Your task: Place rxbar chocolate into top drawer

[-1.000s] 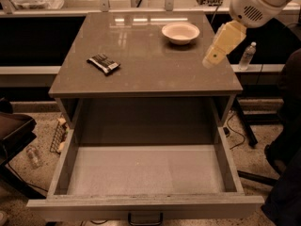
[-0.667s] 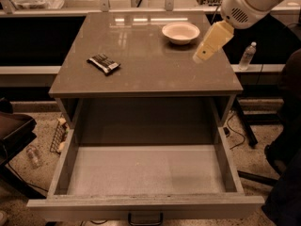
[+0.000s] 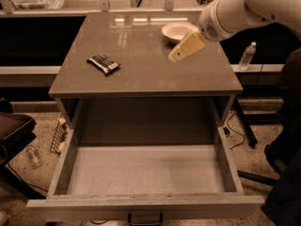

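Sweeping from the 3 o'clock edge toward mid-counter (image 3: 141,76), hand (image 3: 177,55) hovers by the bowl, rxbar chocolate (image 3: 103,64) untouched at its 9 o'clock. Grip state: cannot tell. Top drawer (image 3: 146,200) stands open, 6 o'clock.

Dim, warm light is falling from above, and glare is streaking the far edge of the worktop (image 3: 150,72). The pale claw (image 3: 176,56) is hovering above its right side, brightly lit.

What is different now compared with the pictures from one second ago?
The pincer has moved left over the table top, from the right edge to the bowl. Nothing was taken hold of or let go. The rxbar chocolate, the bowl and the open top drawer stayed as they were.
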Available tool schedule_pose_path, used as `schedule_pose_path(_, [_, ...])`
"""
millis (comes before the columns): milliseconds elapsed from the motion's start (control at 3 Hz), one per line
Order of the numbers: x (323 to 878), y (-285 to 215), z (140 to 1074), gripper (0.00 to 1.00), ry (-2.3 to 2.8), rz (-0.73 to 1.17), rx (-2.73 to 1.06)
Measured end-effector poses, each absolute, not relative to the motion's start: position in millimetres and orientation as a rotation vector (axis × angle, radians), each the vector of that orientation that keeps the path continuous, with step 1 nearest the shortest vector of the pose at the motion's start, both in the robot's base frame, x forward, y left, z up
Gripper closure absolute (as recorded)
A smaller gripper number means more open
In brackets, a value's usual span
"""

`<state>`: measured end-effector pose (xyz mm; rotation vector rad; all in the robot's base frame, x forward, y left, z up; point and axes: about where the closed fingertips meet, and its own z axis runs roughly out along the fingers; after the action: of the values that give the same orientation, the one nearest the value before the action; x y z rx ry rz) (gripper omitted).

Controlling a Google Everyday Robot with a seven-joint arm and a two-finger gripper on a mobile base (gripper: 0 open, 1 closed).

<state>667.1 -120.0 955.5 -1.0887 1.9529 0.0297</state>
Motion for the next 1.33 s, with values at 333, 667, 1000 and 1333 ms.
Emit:
schedule_pose_path(333, [667, -120, 955, 0.00, 1.953, 0.030, -1.089])
schedule_pose_path(667, [700, -101, 942, 0.00, 1.925, 0.105, -1.096])
schedule_pose_path(1000, [741, -67, 921, 0.00, 1.895, 0.216, -1.119])
schedule_pose_path(1333, [763, -39, 899, 0.00, 1.881, 0.321, -1.124])
